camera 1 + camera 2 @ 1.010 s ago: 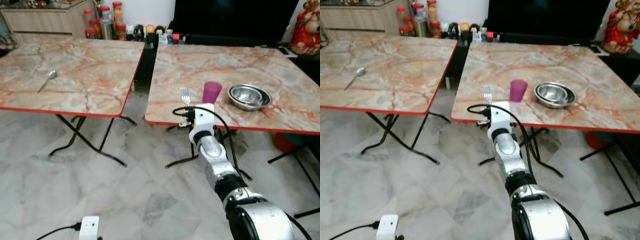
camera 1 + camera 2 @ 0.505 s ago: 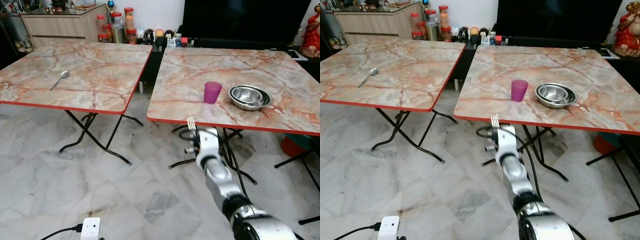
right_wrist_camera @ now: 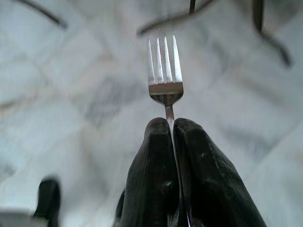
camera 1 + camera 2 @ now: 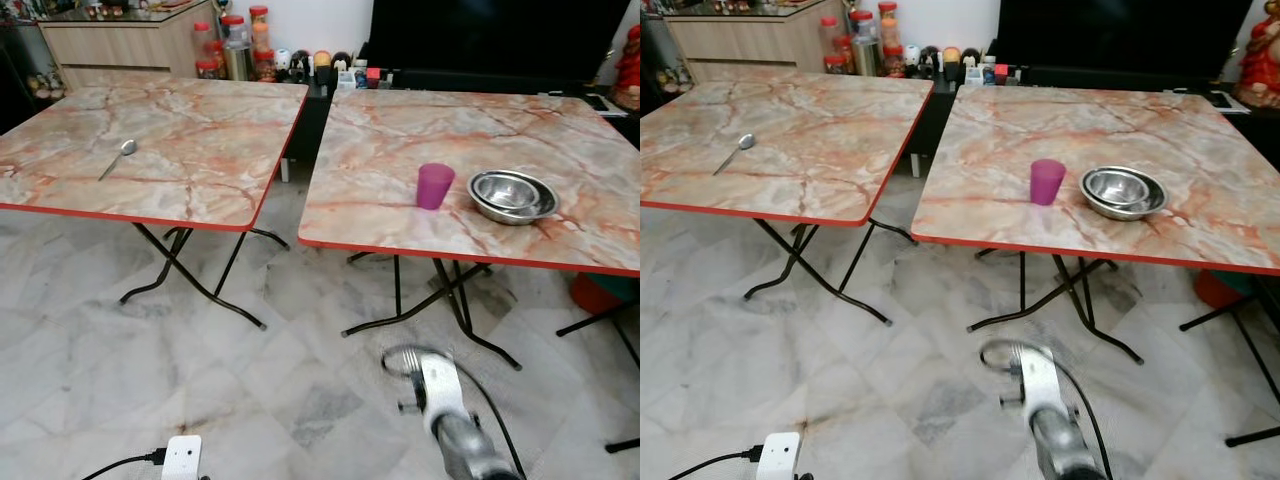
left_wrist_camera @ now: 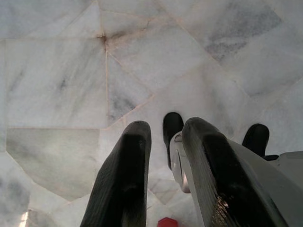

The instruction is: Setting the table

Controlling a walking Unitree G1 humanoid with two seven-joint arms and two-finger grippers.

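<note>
right end effector (image 3: 170,127): fingers pressed together on fork handle; low over floor, in front of the right tabletop, blurred in head views.
fork (image 3: 164,64): held by handle, tines out past fingertips, long axis in line with the fingers; tines sharp in right wrist view, a smear in head views.
left end effector (image 5: 163,137): hangs idle over floor, fingers slightly apart, nothing between them.
right tabletop (image 4: 380,190): marble, red edge; carries cup and bowl near its front half.
cup (image 4: 435,185): purple, upright, just left of bowl.
bowl (image 4: 512,194): steel, looks like two nested, can't be sure.
left tabletop (image 4: 200,150): well apart from right arm; carries spoon.
spoon (image 4: 118,157): lies flat, handle toward the front edge, bowl end away.
key relation: place setting (cup, bowl) lies ahead of and above the fork; right arm is the nearer one, fork points roughly that way.
likely step: fork carried, not yet set down; judgement only.
next move needs: lift above the red edge, lay fork flat beside bowl or cup.
risk: tines catching the tabletop edge; thin handle twisting in the pinch.
view gap: wrist view gives grip and tines, no tabletop surface; head views give both tabletops, grip unreadable.
floor (image 4: 120,380): pale marble tiles; white left end effector with cable by the near edge.
</note>
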